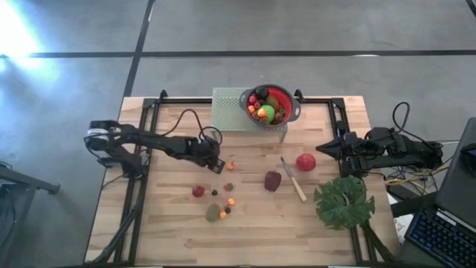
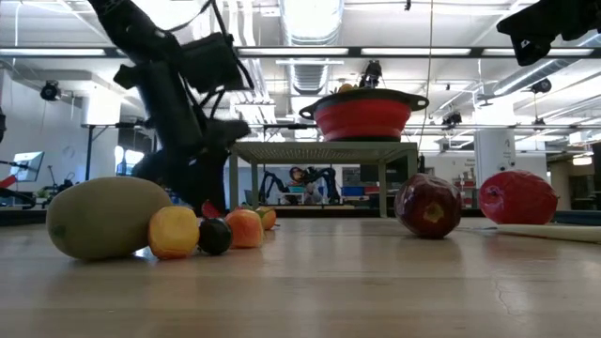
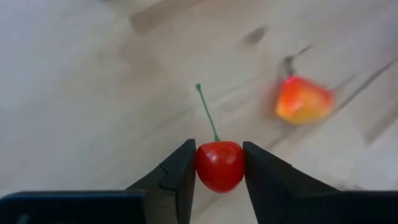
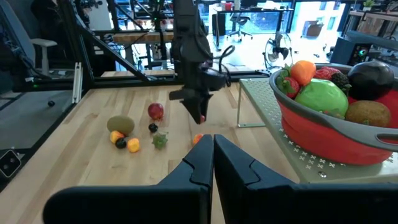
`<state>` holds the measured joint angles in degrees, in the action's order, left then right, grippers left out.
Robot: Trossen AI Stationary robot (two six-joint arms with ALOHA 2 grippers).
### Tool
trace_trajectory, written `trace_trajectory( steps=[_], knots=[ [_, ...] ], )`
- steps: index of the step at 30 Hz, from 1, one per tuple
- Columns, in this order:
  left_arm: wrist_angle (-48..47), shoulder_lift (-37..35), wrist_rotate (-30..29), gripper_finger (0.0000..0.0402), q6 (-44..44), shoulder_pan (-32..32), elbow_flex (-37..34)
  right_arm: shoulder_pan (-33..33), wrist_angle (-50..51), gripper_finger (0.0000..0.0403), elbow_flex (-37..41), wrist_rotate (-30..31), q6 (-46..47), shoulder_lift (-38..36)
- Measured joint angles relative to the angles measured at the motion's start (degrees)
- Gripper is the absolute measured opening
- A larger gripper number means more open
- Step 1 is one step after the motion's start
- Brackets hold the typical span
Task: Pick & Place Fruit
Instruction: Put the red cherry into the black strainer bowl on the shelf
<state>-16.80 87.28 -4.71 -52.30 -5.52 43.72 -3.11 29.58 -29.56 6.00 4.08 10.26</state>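
1. The bowl (image 1: 272, 105) sits on the perforated stand (image 1: 230, 110) at the table's (image 1: 178, 231) 12 o'clock.
2. The leaf (image 1: 343, 202) lies at 4 o'clock.
3. The knife (image 1: 292, 179) lies between the maroon fruit (image 1: 273, 181) and the apple (image 1: 306, 161).
4. The kiwi (image 1: 213, 213) lies at 7 o'clock.

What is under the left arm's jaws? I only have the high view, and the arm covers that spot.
Observer: A red cherry with a green stem. The left wrist view shows the left jaws pressed against both its sides.
Operator: And the right jaws, open or shut?
Observer: Shut, with nothing between them, as the right wrist view shows. That arm waits at the table's right edge.
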Motion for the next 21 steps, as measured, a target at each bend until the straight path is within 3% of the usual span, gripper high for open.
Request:
trace_trajectory(
  steps=[9, 21],
  knots=[
    [5.3, -7.2, -0.3, 0.0123, 2.1, 3.4, 0.2, 0.0, 0.0, 0.0008, 0.0, 0.0, 0.0, 0.0],
    [37.7, -8.8, -0.5, 0.0133, 15.2, 3.8, 0.2, 0.0, 0.0, 0.0008, 0.0, 0.0, 0.0, 0.0]
  ],
)
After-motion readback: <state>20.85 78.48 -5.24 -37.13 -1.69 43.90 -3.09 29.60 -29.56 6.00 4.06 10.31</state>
